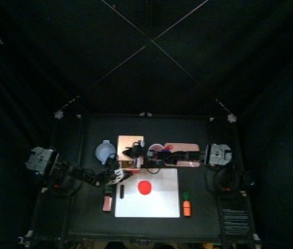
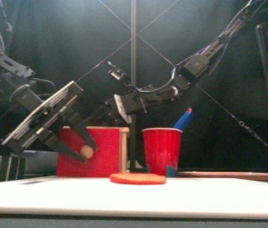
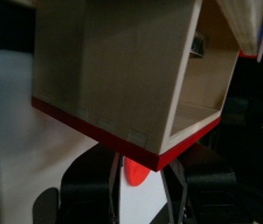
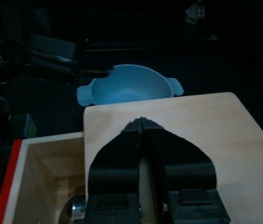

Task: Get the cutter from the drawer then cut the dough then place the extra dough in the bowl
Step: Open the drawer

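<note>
— Red paint on a flat panel: who has the red drawer front (image 2: 106, 162)?
— The left gripper (image 3: 131, 175). Its dark jaws are open around the knob in the panel's middle, and the smooth, pale wooden box (image 4: 186, 131) stands straight ahead of it.
— And the other one?
— The right gripper (image 4: 140, 131) is closed. Its jaws are pressed together and the tips sit on the box's flat top.
— Is the drawer out?
— Yes. It is drawn out below that gripper and to one side. A bit of shiny curved metal shows inside, which I take for the metal cutter (image 4: 75, 207). Most of it is hidden.
— The bowl?
— The round blue-grey bowl (image 4: 128, 85), with its small lug handles, lies just past the right gripper's tips, beyond the box's far edge.
— Dough?
— The flat red dough disc (image 2: 139, 178) rests on the white cutting board (image 2: 52, 198). It is lower than the left gripper and nearer the front. A red cup (image 2: 160, 151) holding a blue toy knife (image 2: 183, 118) stands below the right gripper, beside the box.
</note>
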`<state>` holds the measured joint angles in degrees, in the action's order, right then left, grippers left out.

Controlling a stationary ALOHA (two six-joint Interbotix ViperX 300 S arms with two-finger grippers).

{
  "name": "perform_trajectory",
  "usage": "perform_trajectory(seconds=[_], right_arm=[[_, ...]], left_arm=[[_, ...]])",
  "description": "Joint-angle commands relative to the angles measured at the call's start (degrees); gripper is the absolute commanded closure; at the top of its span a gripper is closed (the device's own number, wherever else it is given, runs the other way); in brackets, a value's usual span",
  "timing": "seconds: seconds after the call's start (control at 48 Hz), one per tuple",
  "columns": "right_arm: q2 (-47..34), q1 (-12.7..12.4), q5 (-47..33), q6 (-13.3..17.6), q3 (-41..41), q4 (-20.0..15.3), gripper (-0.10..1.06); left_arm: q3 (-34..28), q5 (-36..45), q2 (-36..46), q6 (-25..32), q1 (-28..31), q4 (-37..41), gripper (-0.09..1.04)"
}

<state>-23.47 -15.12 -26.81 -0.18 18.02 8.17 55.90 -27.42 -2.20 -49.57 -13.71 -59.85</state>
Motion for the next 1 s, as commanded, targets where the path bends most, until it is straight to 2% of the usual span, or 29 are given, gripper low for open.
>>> perform_trajectory(seconds=[0.021, 0.438, 0.583, 0.729, 1.0], right_arm=[[0.5, -0.2, 0.9, -0.1, -0.6, 0.1, 0.94], [0.5, -0.4, 1.0, -0.1, -0.9, 0.0, 0.94], [0.5, -0.4, 1.0, -0.1, -1.0, 0.1, 0.94], [0.5, -0.4, 1.0, -0.1, -1.1, 0.1, 0.94], [0.5, -0.3, 1.0, -0.1, -1.2, 0.1, 0.94]], left_arm=[[-0.4, 1.5, 1.0, 0.2, -1.8, 0.4, 0.46], [-0.8, 1.1, 1.1, 0.2, -2.5, 2.2, 0.43], [-0.9, 1.1, 1.1, 0.2, -2.4, 4.4, 0.34], [-0.7, 1.1, 1.7, 0.2, -2.5, 5.6, 0.20], [0.2, 2.8, 5.3, 0.2, -4.1, 9.1, 0.18]])
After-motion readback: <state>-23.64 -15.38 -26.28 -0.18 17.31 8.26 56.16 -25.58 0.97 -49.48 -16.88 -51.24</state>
